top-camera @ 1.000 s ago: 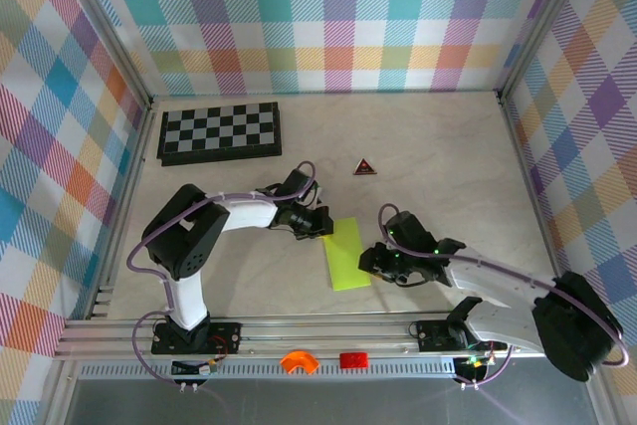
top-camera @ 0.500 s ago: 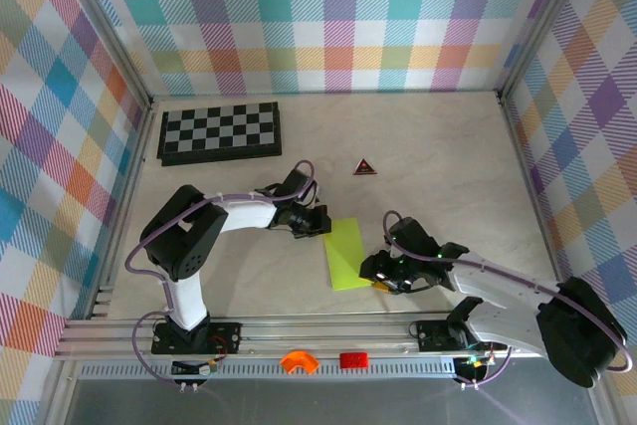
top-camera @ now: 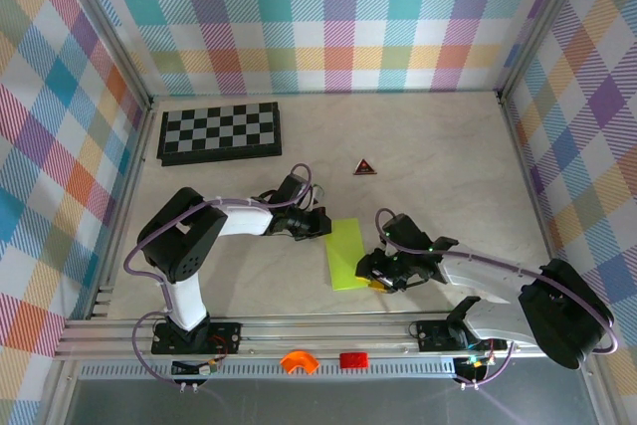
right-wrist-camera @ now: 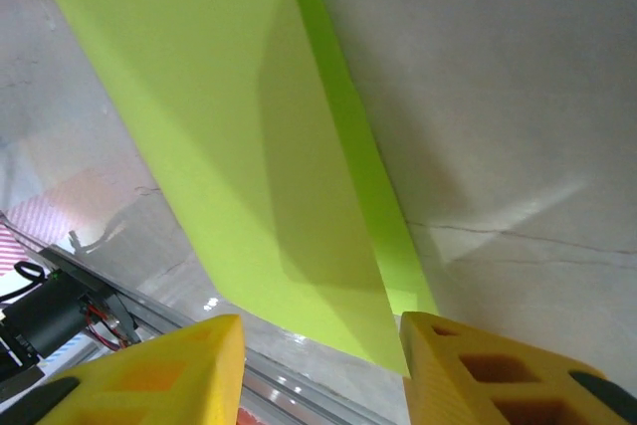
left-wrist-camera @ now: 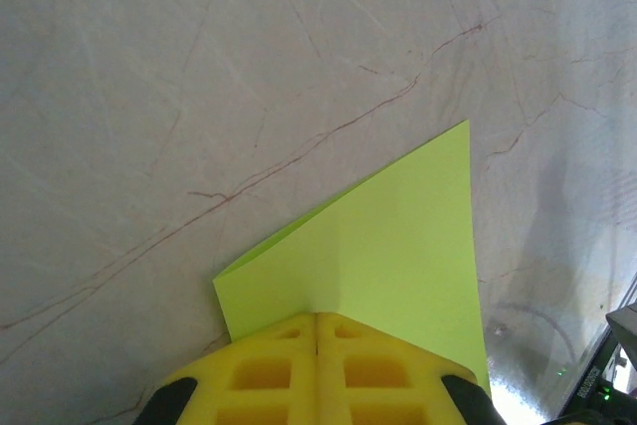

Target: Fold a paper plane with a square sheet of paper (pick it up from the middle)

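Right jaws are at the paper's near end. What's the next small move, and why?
Probably close the right gripper on the paper: its open jaws bracket the near corner, while the shut left gripper rests on the far end, likely steadying it.

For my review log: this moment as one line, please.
left tool: shut, at far corner of folded paper | right tool: open, straddling its near corner

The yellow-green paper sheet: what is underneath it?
The pale table shows all round the sheet. The patch directly beneath is covered by the sheet itself, so nothing there can be seen.
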Tool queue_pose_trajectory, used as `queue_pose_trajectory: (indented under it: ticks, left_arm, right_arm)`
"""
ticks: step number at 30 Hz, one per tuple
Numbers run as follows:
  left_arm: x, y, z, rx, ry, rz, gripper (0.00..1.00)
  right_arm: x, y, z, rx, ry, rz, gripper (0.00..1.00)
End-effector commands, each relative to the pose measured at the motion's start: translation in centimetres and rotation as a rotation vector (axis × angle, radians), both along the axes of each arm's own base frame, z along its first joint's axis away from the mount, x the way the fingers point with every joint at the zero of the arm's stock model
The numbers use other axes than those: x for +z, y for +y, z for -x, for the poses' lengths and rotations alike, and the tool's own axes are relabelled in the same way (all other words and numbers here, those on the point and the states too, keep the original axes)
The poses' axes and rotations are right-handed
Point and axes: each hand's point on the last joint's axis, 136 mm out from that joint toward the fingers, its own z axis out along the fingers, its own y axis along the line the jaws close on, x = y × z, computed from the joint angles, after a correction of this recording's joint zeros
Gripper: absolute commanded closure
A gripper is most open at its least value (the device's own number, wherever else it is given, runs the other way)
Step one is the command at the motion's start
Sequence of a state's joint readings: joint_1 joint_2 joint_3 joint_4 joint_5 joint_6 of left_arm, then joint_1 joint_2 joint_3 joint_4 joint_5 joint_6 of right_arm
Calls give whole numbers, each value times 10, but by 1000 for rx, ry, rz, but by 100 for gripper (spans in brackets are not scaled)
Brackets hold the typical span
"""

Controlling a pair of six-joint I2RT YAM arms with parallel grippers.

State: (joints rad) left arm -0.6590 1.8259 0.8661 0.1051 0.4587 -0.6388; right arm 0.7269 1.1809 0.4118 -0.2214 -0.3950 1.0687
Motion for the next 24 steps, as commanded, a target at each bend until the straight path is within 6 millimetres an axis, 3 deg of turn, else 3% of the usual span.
queue_pose_trajectory:
  ticks: [1,4,10,15,24]
  left_arm:
    - [-43,29,34,12,149,-151,97]
    - [-42,27,34,7,151,-147,97]
    - [-39,25,33,4,146,-134,97]
    - [-35,23,32,0,144,-126,97]
    - [-33,22,31,2,140,-122,97]
  right_arm:
    - [17,9,-12,-11,-51,-45,60]
    - [25,9,-18,-20,-100,-55,65]
    - [35,22,-35,-13,-148,-153,59]
    - [37,27,-52,23,-141,-204,59]
    - [25,18,-74,42,-130,-239,81]
